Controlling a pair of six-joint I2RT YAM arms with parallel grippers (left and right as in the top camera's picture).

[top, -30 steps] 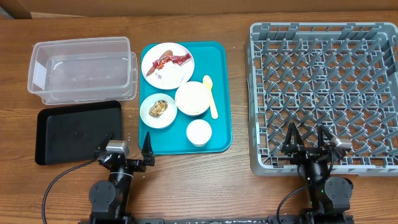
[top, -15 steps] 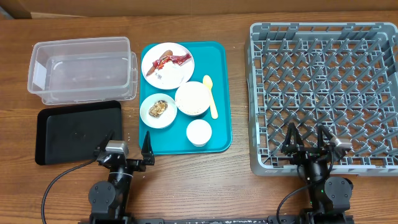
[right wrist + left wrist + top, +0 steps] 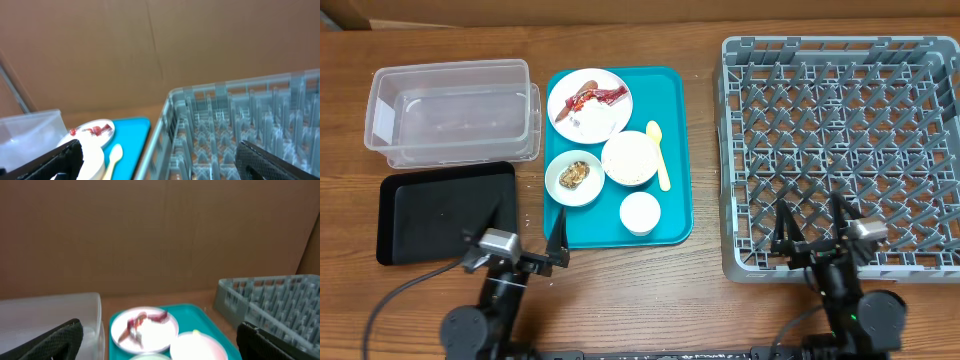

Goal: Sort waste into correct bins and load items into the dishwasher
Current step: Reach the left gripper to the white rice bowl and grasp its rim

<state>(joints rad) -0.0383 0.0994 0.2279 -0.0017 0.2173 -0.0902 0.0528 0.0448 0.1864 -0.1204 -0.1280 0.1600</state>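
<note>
- plate [image 3: 590, 105] bearing wrapper [image 3: 611, 95] and napkin [image 3: 593, 121], rice bowl [image 3: 630, 158], lump bowl [image 3: 574, 177], cup [image 3: 641, 212], spoon [image 3: 659, 155]: all on teal tray [image 3: 676, 90], centre
- tub [image 3: 450, 110] upper left; black tray [image 3: 435, 212] beneath it; rack [image 3: 840, 150] right
- left gripper [image 3: 525, 236] lower left, released, empty; right gripper [image 3: 810, 226] lower right over the rack's edge, released, empty
</note>
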